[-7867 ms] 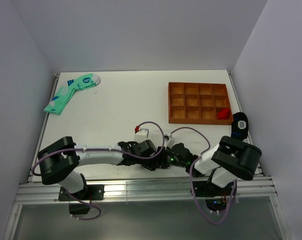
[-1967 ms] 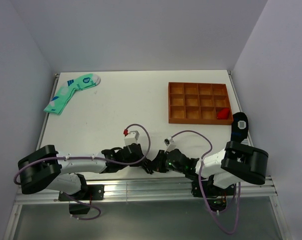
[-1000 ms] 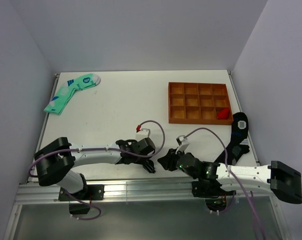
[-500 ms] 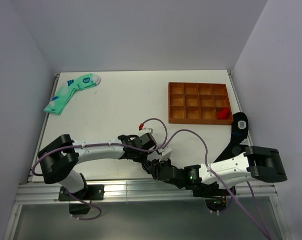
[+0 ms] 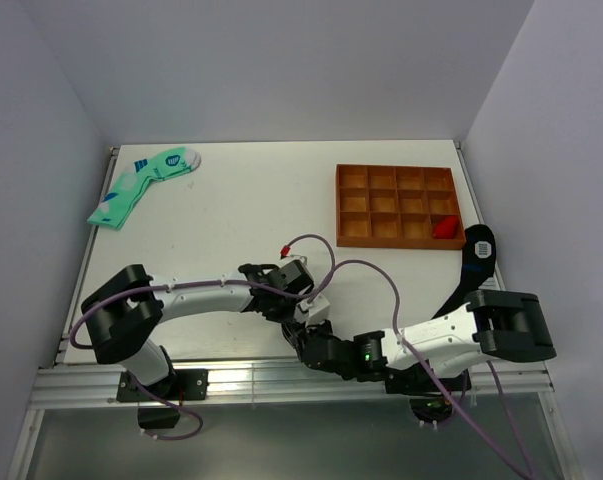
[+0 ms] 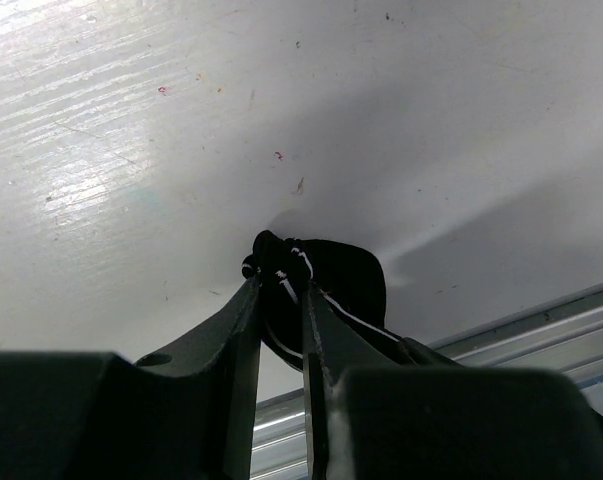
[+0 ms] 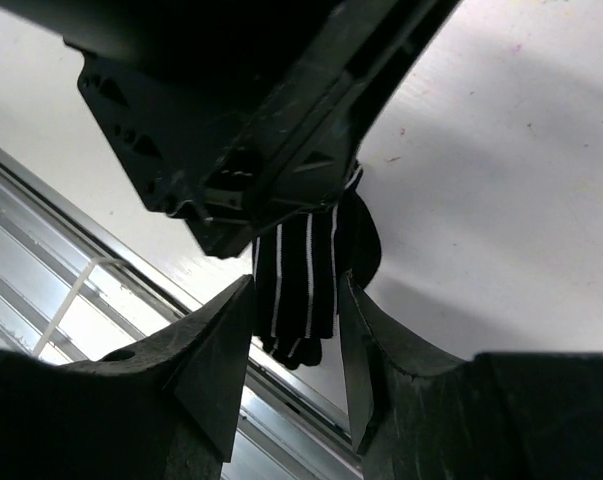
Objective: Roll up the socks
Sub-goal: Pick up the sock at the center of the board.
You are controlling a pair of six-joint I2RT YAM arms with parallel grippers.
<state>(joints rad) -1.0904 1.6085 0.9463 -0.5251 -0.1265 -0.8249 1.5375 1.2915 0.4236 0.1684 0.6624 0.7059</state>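
Note:
A black sock with thin white stripes hangs bunched between my two grippers, just above the table's near edge. My left gripper is shut on the top of the bunch, and the rest of the sock bulges out to its right. My right gripper has its jaws against both sides of the hanging sock. In the top view the two grippers meet, the left above the right, and they hide the sock. A second black sock lies at the table's right edge.
Mint-green socks lie at the far left. An orange compartment tray with a red item stands at the back right. The aluminium rail runs directly below the grippers.
My right arm has turned its gripper beside the left gripper. My left gripper has stayed almost still with the sock.

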